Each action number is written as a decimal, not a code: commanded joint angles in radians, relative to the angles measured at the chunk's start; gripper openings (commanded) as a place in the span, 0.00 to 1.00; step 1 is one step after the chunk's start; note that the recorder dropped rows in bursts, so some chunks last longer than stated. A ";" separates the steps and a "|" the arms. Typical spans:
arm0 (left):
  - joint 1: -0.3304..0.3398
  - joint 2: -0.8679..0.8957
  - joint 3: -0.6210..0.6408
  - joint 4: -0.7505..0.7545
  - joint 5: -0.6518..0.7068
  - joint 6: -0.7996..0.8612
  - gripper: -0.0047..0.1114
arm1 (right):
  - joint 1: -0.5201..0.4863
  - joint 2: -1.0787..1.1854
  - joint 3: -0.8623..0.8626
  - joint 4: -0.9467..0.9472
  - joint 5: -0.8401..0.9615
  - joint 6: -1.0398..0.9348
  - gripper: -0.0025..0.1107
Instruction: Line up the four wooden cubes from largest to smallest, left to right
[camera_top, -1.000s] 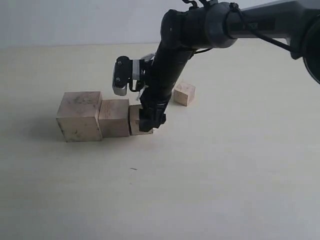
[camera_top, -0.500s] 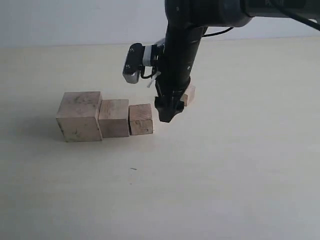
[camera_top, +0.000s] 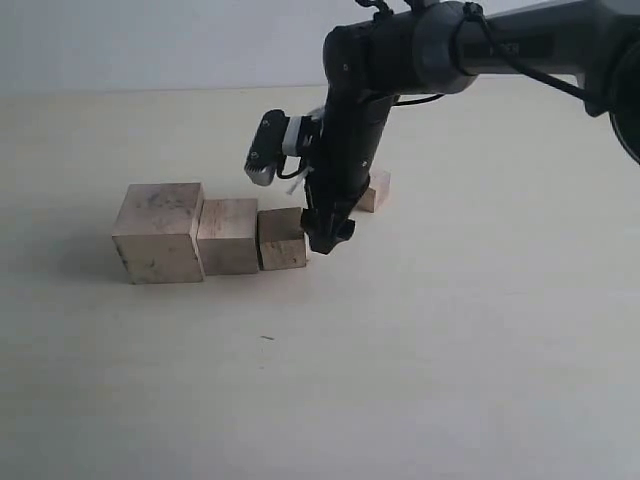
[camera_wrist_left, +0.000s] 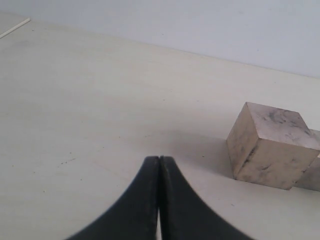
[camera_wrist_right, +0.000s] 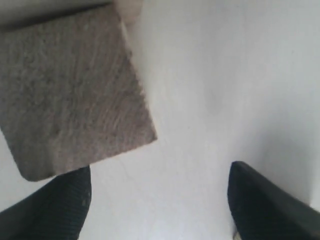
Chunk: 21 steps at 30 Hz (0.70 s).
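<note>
Three wooden cubes stand in a touching row: the largest cube (camera_top: 158, 232) with dark smudges, the second cube (camera_top: 228, 236) and the third cube (camera_top: 281, 238). The smallest cube (camera_top: 373, 190) sits apart, behind the right arm and partly hidden by it. My right gripper (camera_top: 327, 240) points down just right of the third cube. In the right wrist view this gripper (camera_wrist_right: 160, 200) is open with only bare table between its fingers, and the third cube (camera_wrist_right: 70, 95) lies beside one finger (camera_wrist_right: 50, 210). My left gripper (camera_wrist_left: 159, 161) is shut and empty, with the largest cube (camera_wrist_left: 272, 145) ahead of it.
The pale table (camera_top: 430, 360) stretches on all sides of the row, with a white wall (camera_top: 150, 40) at the back. The right arm's wrist camera (camera_top: 266, 150) hangs above the third cube. A thin white strip (camera_wrist_left: 15, 28) lies far off in the left wrist view.
My right gripper let go of the third cube, rose and swung right, then came back down close against that cube's right side. The three cubes in the row stayed put.
</note>
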 joint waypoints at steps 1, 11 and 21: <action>-0.005 -0.006 -0.001 -0.007 -0.013 0.005 0.04 | -0.006 -0.001 -0.003 0.066 -0.022 0.013 0.65; -0.005 -0.006 -0.001 -0.007 -0.013 0.005 0.04 | -0.006 -0.027 -0.003 -0.027 0.025 0.023 0.65; -0.005 -0.006 -0.001 -0.007 -0.013 0.005 0.04 | -0.009 -0.144 -0.003 -0.122 0.058 0.143 0.65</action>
